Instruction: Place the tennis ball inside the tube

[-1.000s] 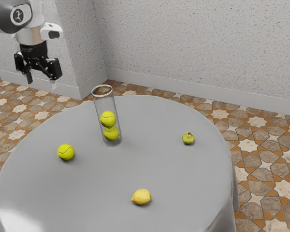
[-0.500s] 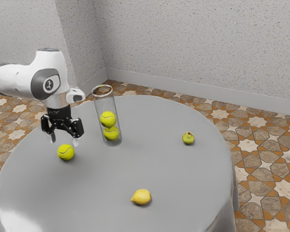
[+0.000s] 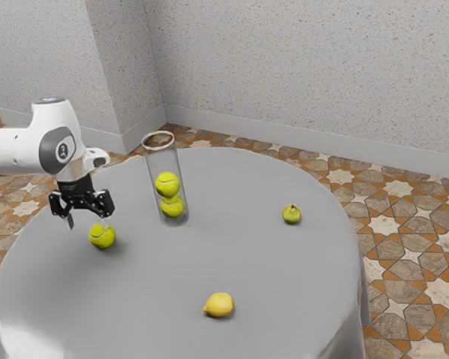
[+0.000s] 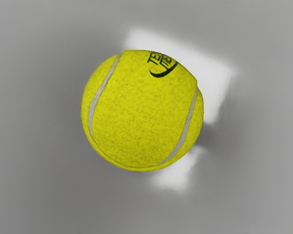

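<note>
Gripper (image 3: 88, 224) found wide open and empty; you should centre it over the loose ball (image 3: 102, 237) before closing.

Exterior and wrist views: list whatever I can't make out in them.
- Loose tennis ball, wrist view: underside, hidden by the ball itself.
- Lower ball in the tube, exterior view: part of its top, behind the upper ball.
- Arm, exterior view: base end, cut off by the left edge.
- Green fruit, exterior view: exact kind, too small.
</note>
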You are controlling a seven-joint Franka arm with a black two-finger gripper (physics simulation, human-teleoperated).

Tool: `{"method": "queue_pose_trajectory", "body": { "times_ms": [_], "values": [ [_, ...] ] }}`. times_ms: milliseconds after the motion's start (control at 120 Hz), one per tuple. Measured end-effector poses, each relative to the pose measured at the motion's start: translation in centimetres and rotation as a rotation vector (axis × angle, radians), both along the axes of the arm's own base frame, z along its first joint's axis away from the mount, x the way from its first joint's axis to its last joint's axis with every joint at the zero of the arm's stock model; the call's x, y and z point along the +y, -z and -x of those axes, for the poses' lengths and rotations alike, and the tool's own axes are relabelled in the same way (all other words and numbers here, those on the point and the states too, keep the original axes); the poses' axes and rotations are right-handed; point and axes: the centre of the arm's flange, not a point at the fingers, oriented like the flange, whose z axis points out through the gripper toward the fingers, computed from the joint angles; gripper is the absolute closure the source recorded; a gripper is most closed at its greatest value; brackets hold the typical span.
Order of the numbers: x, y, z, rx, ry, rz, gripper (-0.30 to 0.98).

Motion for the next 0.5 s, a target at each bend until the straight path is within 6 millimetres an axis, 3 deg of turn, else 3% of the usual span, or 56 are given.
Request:
{"method": "queue_pose_trajectory", "body": {
  "times_ms": [500],
  "values": [
    [1.2, 4.4, -2.1, -0.024, 0.031, 0.007, 0.0]
  ]
}}
